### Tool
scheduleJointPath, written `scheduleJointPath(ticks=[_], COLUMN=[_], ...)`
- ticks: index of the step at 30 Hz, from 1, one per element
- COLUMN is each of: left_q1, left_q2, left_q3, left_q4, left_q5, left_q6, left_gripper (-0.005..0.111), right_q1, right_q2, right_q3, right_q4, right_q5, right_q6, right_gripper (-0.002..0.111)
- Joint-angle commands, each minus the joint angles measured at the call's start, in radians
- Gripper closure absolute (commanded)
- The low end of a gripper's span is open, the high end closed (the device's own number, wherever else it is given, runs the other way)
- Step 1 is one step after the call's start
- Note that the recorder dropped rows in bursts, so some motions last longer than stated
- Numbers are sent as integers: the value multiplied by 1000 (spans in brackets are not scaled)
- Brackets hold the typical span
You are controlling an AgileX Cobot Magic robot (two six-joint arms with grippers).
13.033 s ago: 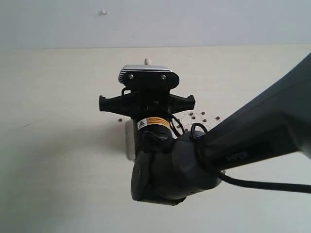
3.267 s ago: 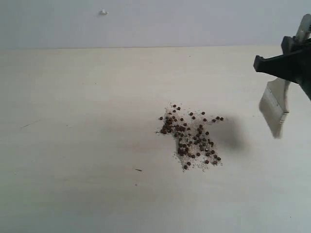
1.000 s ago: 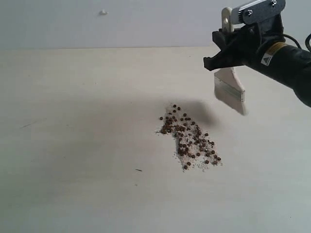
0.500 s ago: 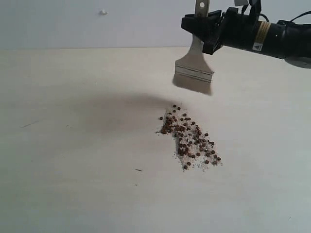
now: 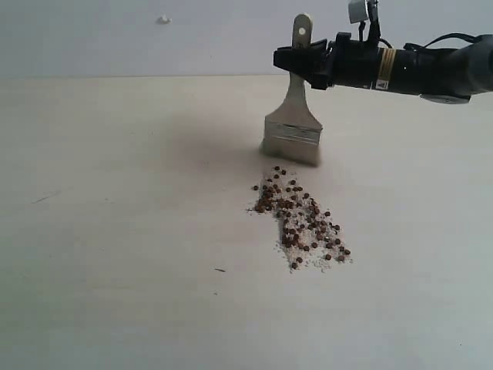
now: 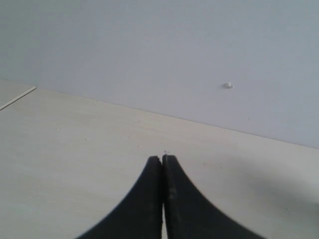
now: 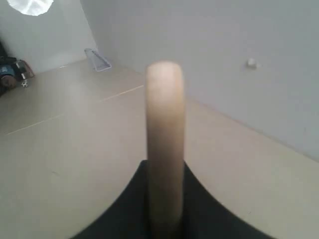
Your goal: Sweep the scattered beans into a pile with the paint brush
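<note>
Paint brush [image 5: 295,104] bristles blurred, indistinct.

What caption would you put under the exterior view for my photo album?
Right gripper holding the paint brush upright, bristles down, just beyond the far edge of the beans on a pale table.

Exterior view: pale bristles [image 5: 290,152] of the wide, flat, wooden-handled paint brush [image 5: 293,116] are blurred. Contact with the pale table [image 5: 115,231] cannot be told. Dark right arm [image 5: 431,69] is cut by the frame edge. Whitish crumbs [image 5: 308,258] among the tiny brown beans [image 5: 296,220] are too fine to separate.

Right wrist view: handle [image 7: 164,134] is out of focus and the brush head is hidden.

Left wrist view: black left gripper [image 6: 162,167] is cropped at its base.
</note>
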Motion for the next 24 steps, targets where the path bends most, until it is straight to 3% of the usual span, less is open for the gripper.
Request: scheduleJointPath(ticks=[1, 14, 24], left_q1=[4, 4, 4], left_q2=[-5, -5, -5], left_q3=[0, 0, 0], left_q4=[-7, -7, -7], left_q5=[-4, -4, -4], left_q6=[5, 5, 5], left_gripper=[107, 107, 107], right_q1=[0, 0, 0], right_q2=[2, 1, -16], right_q3=[-8, -8, -8], right_q4=[-130, -307, -213], right_q5=[-7, -7, -7], right_q6=[128, 562, 441], right_gripper=[108, 108, 108])
